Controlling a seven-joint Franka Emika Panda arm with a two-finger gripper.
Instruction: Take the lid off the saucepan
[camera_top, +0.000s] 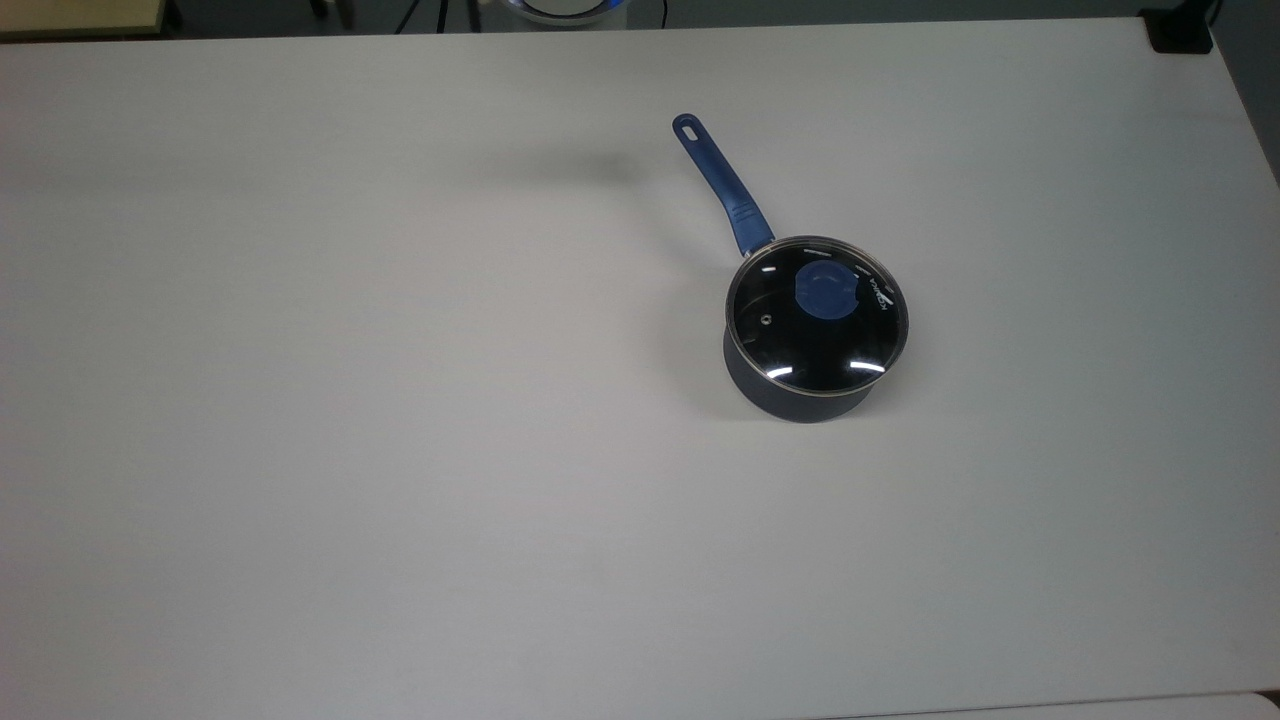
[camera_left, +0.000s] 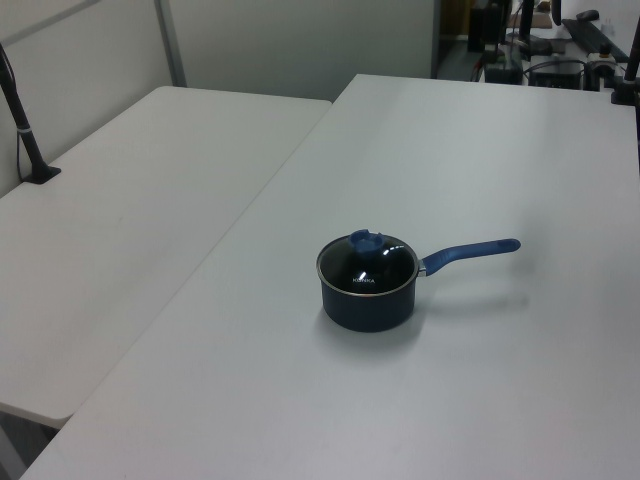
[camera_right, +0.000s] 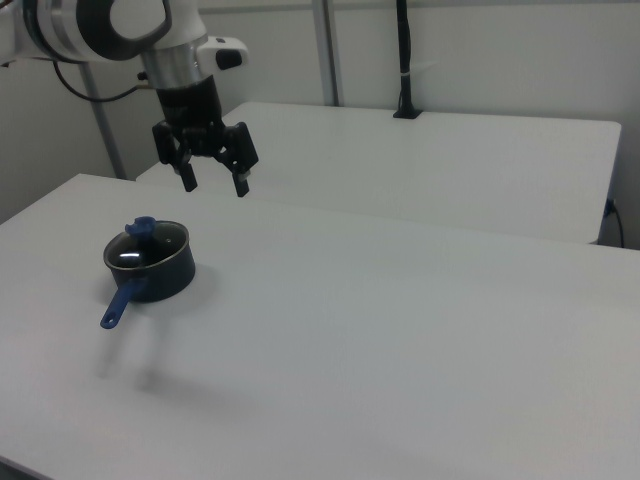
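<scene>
White table (camera_top: 400, 450), matte and flat. Resting directly on it: a dark navy saucepan (camera_top: 775, 395), upright, right of centre in the top view, slim blue handle lying toward the far edge and slightly left. Second white table (camera_left: 120, 230) butted against it, on the left view's left, carrying a black post base (camera_left: 40, 175).

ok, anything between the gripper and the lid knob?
Nothing. In the right view the gripper hangs open above bare table, up and right of the lid on the saucepan.
</scene>
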